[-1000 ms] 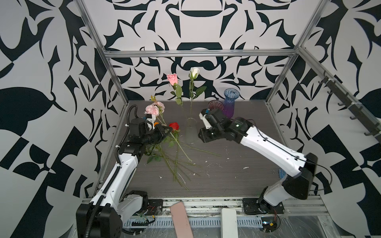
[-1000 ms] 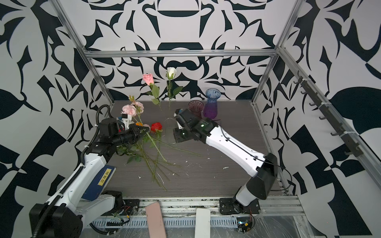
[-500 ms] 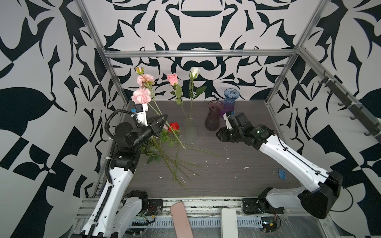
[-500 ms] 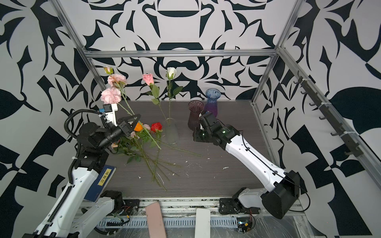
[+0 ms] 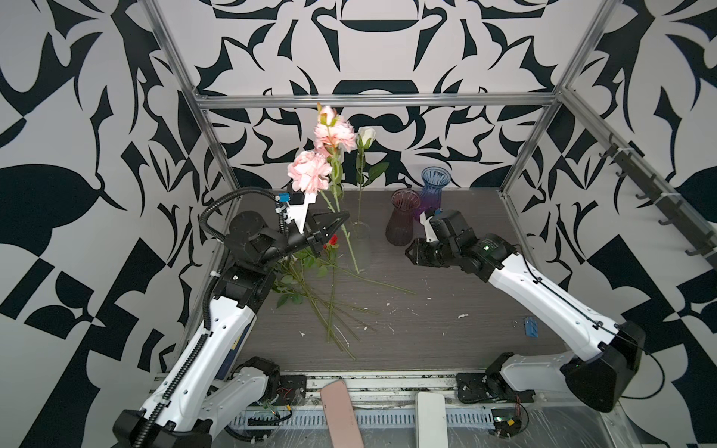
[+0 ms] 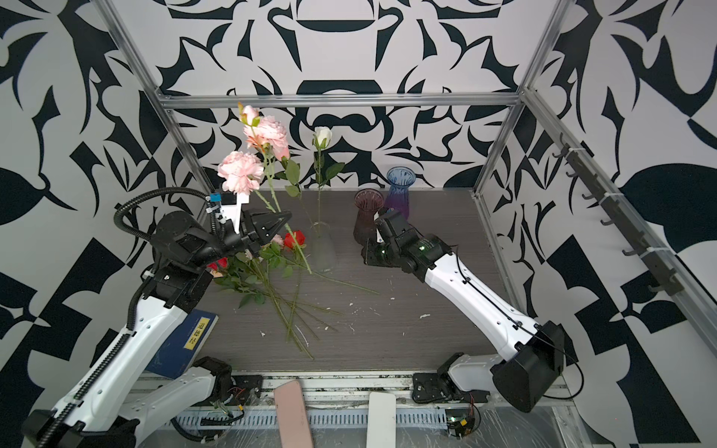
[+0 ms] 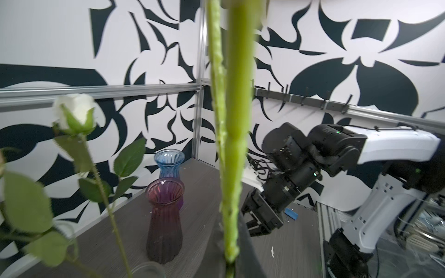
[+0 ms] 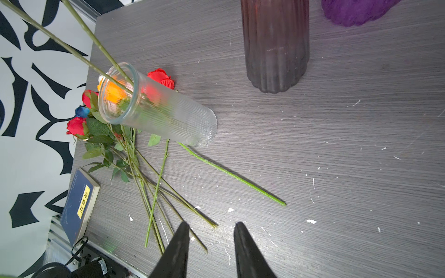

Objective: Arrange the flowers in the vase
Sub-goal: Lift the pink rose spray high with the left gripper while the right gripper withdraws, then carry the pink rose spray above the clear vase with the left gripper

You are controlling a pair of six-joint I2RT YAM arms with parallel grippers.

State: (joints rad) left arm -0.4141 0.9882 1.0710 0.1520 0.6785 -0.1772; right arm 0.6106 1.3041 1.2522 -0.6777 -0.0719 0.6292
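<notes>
The left gripper (image 5: 329,225) is pressed together on the green stem of a spray of pale pink ruffled blooms (image 5: 310,170). A second ago that spray hung low over the pile of loose red, orange and blue flowers (image 8: 115,134) lying beside the clear ribbed glass vase (image 5: 359,242). Now it stands raised and nearly upright, its heads close to the white rose (image 5: 366,134) already standing in that vase. The right gripper (image 8: 210,225) has pulled back from the clear vase to the far side of it from the pile, near the dark red fluted glass vase (image 5: 401,221). Its jaws are part-spread with nothing between them. The held stem's lower end appears to hang beside the clear vase on the pile side, not yet over its mouth. The pickup therefore looks done, and the likely next step is to bring the tip over the rim and lower it in. Most flowers still lie on the grey wood-grain table (image 5: 446,329), so the task seems early.
</notes>
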